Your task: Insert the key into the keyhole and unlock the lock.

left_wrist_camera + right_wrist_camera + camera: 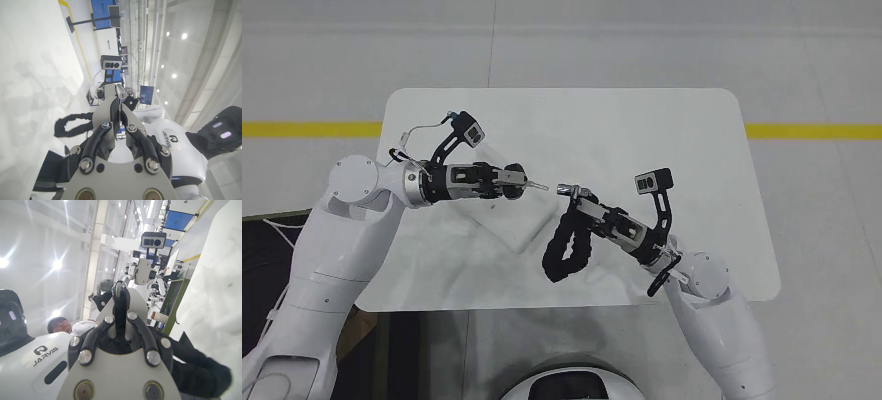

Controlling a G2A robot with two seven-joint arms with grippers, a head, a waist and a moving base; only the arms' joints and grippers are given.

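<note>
My left gripper is shut on a small silver key above the white table, the blade pointing right. In the left wrist view the key stands edge-on between the pads, and its tip lies just short of the keyhole in the silver lock cylinder. My right gripper is shut on the lock at its black sleeved cable, which hangs in a loop. In the right wrist view the lock's silver head sticks out past the fingertips and the cable trails behind.
Both grippers meet above the middle of the table, well inside its edges. A pale flat sheet lies on the table under the left arm. A yellow floor line runs behind the table.
</note>
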